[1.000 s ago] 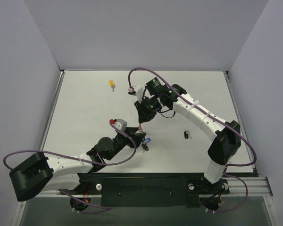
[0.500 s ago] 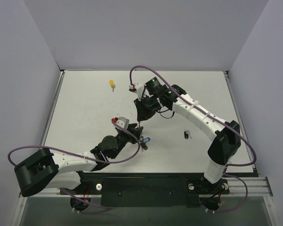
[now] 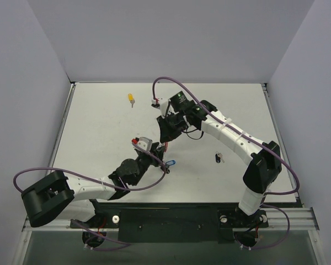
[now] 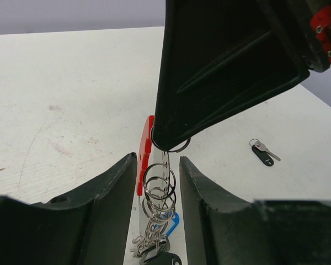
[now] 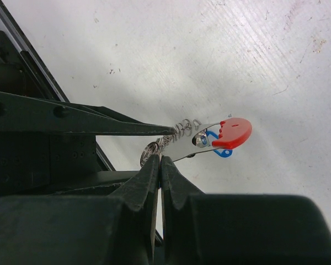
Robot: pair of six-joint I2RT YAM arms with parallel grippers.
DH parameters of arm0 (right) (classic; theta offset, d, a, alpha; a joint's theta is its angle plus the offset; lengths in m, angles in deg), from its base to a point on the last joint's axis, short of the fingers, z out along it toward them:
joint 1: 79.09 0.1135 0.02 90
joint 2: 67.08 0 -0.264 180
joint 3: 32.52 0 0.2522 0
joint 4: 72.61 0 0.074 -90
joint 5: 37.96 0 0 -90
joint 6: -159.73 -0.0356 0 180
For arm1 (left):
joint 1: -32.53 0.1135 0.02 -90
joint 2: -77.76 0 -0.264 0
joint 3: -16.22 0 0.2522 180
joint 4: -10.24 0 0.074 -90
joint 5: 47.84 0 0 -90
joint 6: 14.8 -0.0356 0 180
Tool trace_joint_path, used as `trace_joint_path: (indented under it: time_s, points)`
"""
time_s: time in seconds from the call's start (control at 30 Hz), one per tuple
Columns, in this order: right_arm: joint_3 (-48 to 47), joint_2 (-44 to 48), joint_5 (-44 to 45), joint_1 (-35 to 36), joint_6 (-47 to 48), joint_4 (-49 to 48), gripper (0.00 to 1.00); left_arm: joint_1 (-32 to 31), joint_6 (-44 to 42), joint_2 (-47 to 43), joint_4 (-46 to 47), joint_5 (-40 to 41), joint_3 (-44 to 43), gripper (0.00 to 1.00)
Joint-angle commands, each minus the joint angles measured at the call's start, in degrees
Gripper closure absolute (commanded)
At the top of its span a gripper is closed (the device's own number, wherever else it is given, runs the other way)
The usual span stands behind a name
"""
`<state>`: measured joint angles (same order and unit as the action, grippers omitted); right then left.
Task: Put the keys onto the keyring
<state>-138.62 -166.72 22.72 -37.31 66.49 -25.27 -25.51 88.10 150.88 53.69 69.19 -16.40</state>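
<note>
The keyring (image 4: 159, 185) is being held up over the table (image 3: 99, 127) by its top loop, pinched in the fully shut right fingers (image 5: 146, 179). The left fingers (image 4: 118, 182) are standing partly open on either side of the dangling rings, gripping nothing. A slip is being risked here: the pinch is thin, and a squeeze or tug from the left could be pulling the loop free or jamming the red tag (image 5: 234, 132). The black key (image 4: 262, 155) and yellow key (image 3: 131, 99) are lying well apart on the table. No writing is being made out.
</note>
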Motion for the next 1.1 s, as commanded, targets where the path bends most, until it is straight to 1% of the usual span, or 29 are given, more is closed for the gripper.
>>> trace_joint_path:
  time_s: [0.0,0.1,0.2,0.33,0.43,0.53,0.63,0.77,0.8,0.9,0.93,1.07]
  points:
    - [0.0,3.4,-0.6,0.8,-1.4,-0.9,1.00,-0.3,-1.9,1.0,5.9,1.2,-2.7,0.54]
    - [0.0,3.5,-0.6,0.7,-1.9,-1.2,1.00,-0.2,-2.4,1.7,6.3,1.2,-3.2,0.55]
    - [0.3,3.7,-0.6,0.7,-2.6,-1.6,1.00,-0.3,-2.9,2.3,6.9,1.5,-3.3,0.60]
    - [0.3,3.7,-0.7,0.8,-3.8,-1.9,1.00,-0.2,-3.5,2.8,7.6,2.5,-3.4,0.62]
    - [0.3,3.7,-0.5,0.8,-4.0,-1.9,1.00,-0.2,-4.0,3.0,7.9,2.7,-3.2,0.68]
    - [0.5,3.9,-0.8,0.7,-4.1,-1.9,1.00,-0.1,-4.7,3.3,8.4,3.2,-3.1,0.70]
    - [0.8,4.1,-1.0,0.7,-4.1,-1.9,1.00,-0.1,-5.5,3.4,9.6,3.1,-2.9,0.74]
    - [1.4,4.3,-1.1,0.7,-4.3,-2.1,1.00,0.5,-5.8,3.2,10.5,1.9,-2.5,0.77]
    - [1.5,4.3,-1.1,0.8,-4.3,-2.2,1.00,0.6,-6.0,3.2,10.9,1.6,-2.3,0.80]
    - [1.7,4.3,-1.0,0.6,-4.3,-2.3,0.96,0.8,-6.1,2.9,11.8,0.6,-2.0,0.81]
    - [1.8,4.3,-0.8,0.6,-4.3,-2.4,0.93,0.9,-6.1,2.8,11.9,0.4,-1.9,0.82]
    - [1.7,4.4,-0.7,0.5,-4.3,-2.2,0.87,1.2,-6.1,2.4,12.0,0.0,-1.6,0.85]
